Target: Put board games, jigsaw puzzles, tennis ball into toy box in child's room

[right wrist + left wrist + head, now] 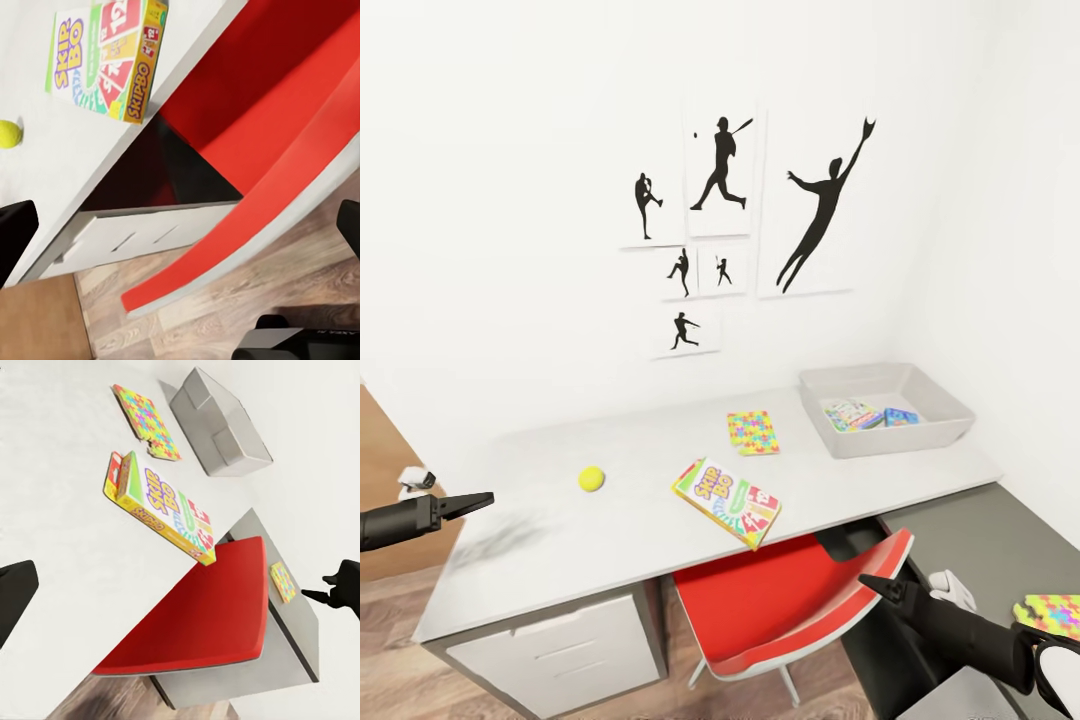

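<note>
On the table (540, 560) lie the tennis ball (591, 478), a jigsaw puzzle (753, 432) and the SKIP-BO board game (727, 501), whose corner juts past the front edge above the chair. The toy box (950, 425) stands at the table's right end with two board games inside, a white-and-red one (850, 415) and a blue one (901, 416). A second jigsaw puzzle (1050, 615) lies on the low dark cabinet (980, 530). My left gripper (485, 498) hovers open by the table's left end. Below the front edge, by the chair, my right gripper (868, 580) is open and empty.
A red chair (790, 600) is pushed under the table between the white drawers (560, 650) and the dark cabinet. Black sport prints (720, 165) hang on the white wall behind. Wood plank floor (225, 315) lies below.
</note>
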Tool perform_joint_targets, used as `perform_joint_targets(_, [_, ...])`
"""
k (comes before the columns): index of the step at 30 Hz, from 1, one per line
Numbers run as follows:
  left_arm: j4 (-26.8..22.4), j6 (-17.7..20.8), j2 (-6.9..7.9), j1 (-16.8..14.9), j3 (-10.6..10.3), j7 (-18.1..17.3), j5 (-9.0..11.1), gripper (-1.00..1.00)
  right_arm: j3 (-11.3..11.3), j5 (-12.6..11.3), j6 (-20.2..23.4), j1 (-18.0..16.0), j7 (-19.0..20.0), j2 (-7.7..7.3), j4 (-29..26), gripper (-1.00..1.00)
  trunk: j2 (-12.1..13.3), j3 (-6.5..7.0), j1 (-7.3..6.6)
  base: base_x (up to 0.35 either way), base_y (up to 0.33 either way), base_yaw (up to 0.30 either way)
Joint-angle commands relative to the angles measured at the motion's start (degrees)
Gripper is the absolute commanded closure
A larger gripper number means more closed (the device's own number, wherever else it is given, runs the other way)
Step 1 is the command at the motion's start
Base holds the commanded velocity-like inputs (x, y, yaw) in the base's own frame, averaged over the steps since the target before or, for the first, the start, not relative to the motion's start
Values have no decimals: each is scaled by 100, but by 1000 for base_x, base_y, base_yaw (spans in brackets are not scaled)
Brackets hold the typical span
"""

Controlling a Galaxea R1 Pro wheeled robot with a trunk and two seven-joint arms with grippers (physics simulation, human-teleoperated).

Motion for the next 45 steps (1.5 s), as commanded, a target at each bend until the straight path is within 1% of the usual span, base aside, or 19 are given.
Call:
perform_joint_targets(1, [2, 60, 5, -6, -47, -18, 39, -100, -5, -38, 25, -6, -33, 1, -6, -100, -13, -13, 3, -58, 104, 0])
perform_joint_targets(12, [2, 60, 5, -6, -44, -18, 38, -100, -5, -38, 24, -5, -34, -3, -7, -100, -13, -13, 3, -20, 61, 30])
perform_joint_targets(32, [11, 60, 5, -6, -52, -18, 40, -100, -5, -38, 18, -5, -44, -2, -2, -100, -13, -13, 3, -7, 2, 245])
perform_joint_targets(45, [17, 60, 5, -6, -50, -18, 39, -100, 0, -38, 18, -8, -57, 4, 0, -100, -13, -13, 3, -3, 0, 35])
